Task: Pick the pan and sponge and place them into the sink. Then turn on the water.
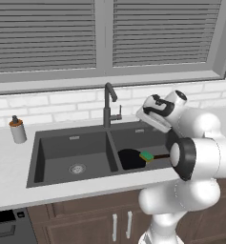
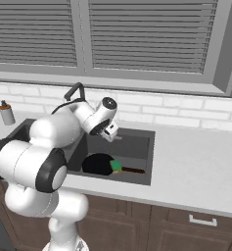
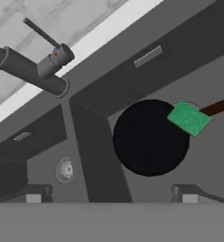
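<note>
Pan [image 1: 131, 158] and sponge [image 1: 146, 156] both sit in the right basin of the sink [image 1: 62, 143], which you can see in the middle of the left base view. The pan is round and black, and it lies flat on the basin floor. Its thin dark handle [image 1: 160, 156] points to the right side of that frame. The green sponge rests on the pan's rim, right where the handle starts.

In the hand view, you see the pan [image 3: 150, 137] near the middle of the frame, with the sponge [image 3: 188, 118] on its upper right edge. The faucet [image 3: 30, 68] runs across the upper left there, and its small lever [image 3: 40, 32] sticks up toward the top left. A round metal drain [image 3: 65, 170] shows in the other basin at the lower left.

Your claw [image 3: 111, 198] hangs above the sink with its two tips spread wide apart and nothing between them. In the right base view, the claw [image 2: 111, 131] is above the back of the right basin, just up from the pan.

A small soap bottle [image 1: 17, 129] with a brown top stands on the light worktop [image 1: 9, 171] at the left of the left base view. You can read no words or labels on anything.
</note>
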Robot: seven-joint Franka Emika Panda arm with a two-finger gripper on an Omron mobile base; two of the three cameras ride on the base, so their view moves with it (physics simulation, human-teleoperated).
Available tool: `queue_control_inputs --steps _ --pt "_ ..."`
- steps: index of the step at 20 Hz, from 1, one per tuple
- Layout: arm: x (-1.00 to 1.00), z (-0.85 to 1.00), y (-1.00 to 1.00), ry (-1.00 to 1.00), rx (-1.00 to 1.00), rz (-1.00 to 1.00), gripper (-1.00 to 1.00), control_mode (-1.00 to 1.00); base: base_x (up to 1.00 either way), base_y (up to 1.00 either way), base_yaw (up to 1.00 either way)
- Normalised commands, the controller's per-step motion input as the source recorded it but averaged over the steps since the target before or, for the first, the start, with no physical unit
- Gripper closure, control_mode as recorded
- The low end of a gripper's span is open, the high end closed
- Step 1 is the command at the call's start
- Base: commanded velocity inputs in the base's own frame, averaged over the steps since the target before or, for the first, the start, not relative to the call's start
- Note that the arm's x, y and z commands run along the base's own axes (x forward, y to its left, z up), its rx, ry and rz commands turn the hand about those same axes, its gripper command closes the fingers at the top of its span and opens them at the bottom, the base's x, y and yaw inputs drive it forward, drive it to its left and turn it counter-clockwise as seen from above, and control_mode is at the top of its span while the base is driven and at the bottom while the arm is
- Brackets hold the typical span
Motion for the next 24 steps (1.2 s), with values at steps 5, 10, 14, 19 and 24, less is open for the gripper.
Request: queue_control_inputs --steps 5,10,14,19,24 --pt "0.16 0.02 0.12 -0.23 0.11 0.0 -1.0 -1.0 0.0 0.0 0.0" --pt "0.4 0.0 0.15 -0.12 0.04 0.0 -1.0 -1.0 0.0 0.0 0.0" --pt "0.34 0.0 0.15 -0.06 0.02 0.0 -1.0 -1.0 0.0 0.0 0.0" --pt "0.48 0.0 0.05 0.0 0.0 0.0 -1.0 -1.0 0.0 0.0 0.0" --pt "0.39 0.0 0.0 0.0 0.0 0.0 -1.0 -1.0 0.0 0.0 0.0"
